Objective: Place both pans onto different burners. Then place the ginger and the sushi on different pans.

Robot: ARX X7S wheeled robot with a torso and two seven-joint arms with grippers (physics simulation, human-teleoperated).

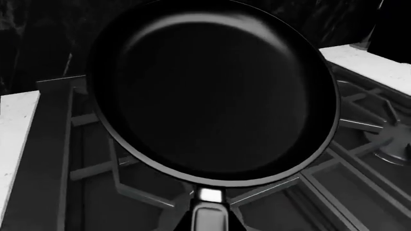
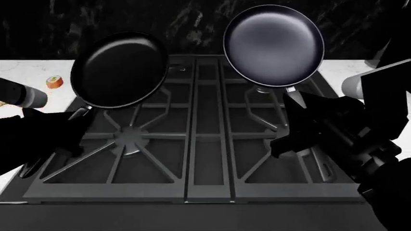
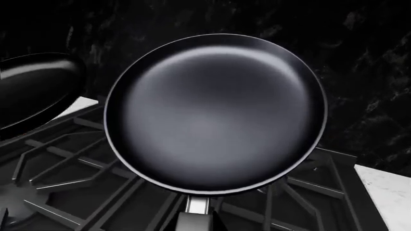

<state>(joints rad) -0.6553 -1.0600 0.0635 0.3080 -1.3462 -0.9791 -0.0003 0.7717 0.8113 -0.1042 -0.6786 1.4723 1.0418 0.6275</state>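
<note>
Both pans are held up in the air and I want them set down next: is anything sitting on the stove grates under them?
Nothing visible. The grates under the left pan and right pan look bare; the sushi lies off on the left counter.

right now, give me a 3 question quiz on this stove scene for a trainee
1. True or false: the left pan and the right pan both lie flat on the stove's grates.
2. The sushi lies on: A) the left pan B) the counter C) a burner.
3. What does each gripper hold?

Key
1. False: both are held tilted above the stove.
2. B
3. A pan handle: left gripper the left pan's, right gripper the right pan's.
</note>
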